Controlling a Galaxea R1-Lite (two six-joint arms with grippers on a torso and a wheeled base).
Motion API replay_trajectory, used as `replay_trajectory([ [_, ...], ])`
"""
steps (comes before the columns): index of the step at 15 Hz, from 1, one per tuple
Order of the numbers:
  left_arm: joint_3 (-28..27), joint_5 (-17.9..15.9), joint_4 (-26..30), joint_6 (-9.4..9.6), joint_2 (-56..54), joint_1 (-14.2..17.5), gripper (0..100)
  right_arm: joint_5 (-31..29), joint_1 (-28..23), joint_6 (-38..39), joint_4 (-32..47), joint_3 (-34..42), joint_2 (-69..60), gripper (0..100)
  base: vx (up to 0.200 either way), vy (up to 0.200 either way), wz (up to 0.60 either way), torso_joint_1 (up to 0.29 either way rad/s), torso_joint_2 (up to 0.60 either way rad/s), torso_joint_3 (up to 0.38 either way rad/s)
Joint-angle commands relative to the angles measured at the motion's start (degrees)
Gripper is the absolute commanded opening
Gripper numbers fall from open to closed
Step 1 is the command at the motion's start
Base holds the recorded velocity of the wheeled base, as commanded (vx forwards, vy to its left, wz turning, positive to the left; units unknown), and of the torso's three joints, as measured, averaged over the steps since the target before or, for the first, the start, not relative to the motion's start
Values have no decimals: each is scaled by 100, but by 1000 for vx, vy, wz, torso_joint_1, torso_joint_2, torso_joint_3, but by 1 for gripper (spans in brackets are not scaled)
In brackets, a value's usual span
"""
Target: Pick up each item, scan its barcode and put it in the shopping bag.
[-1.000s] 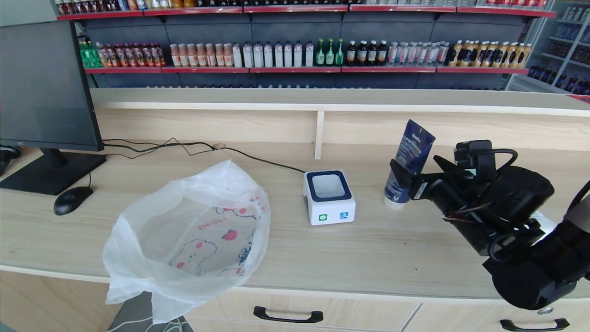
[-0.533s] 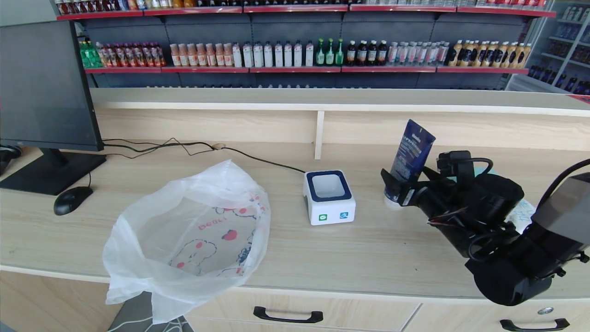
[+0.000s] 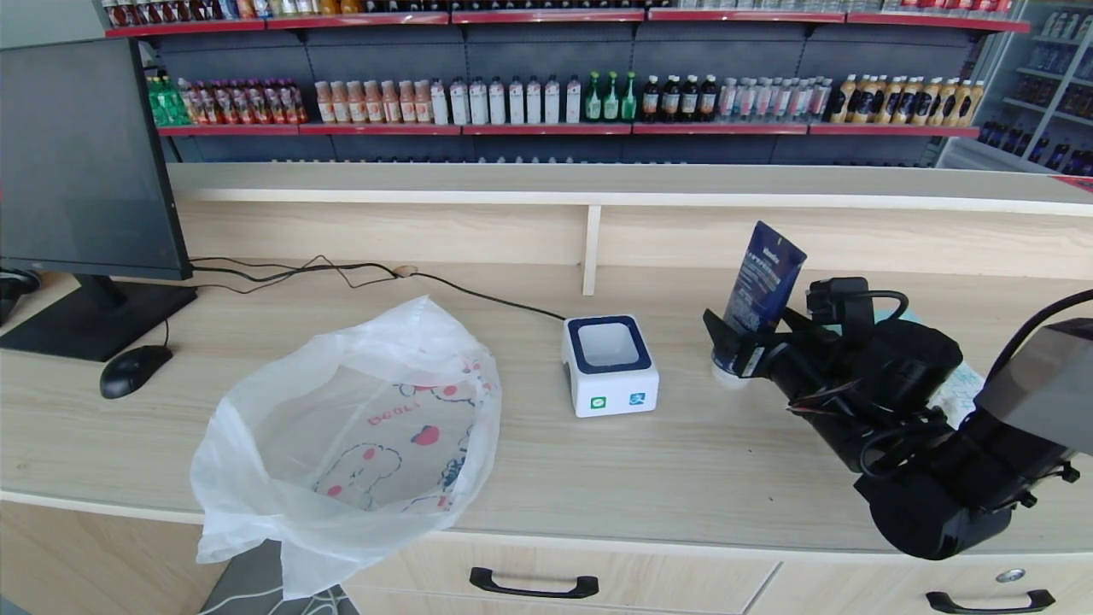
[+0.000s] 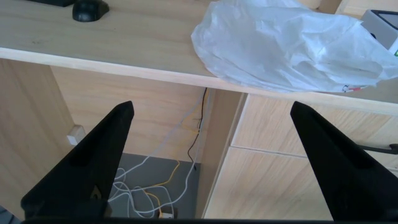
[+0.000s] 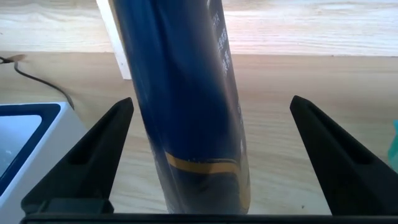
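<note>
As it stands cap-down, dark blue tube (image 3: 762,278), gold band

Bright, even indoor light falls from above on the pale counter (image 3: 546,478). Shadows are faint and soft under the scanner (image 3: 610,365) and the monitor (image 3: 85,154). The shopping bag (image 3: 256,444) shows a mild sheen, and the scanner's window a pale glare. The far shelves (image 3: 546,130) bow near the head view's edges. Below the counter, in the left wrist view, it is dimmer.
</note>
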Motion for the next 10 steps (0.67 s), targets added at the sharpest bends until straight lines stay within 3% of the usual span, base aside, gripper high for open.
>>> replay_trajectory([
  [1,0,2,-1,-2,-2,-4,100,-1,-10,9,-6,-2,-24,100,0,0,0,0,0,0],
  [7,0,2,-1,-2,-2,5,100,-1,-97,9,-6,15,-16,100,0,0,0,0,0,0],
  [8,0,2,-1,-2,-2,-4,100,-1,-97,9,-6,33,-16,0,0,0,0,0,0,0],
  [10,0,2,-1,-2,-2,-4,100,-1,-89,18,-6,42,-59,0,0,0,0,0,0,0],
])
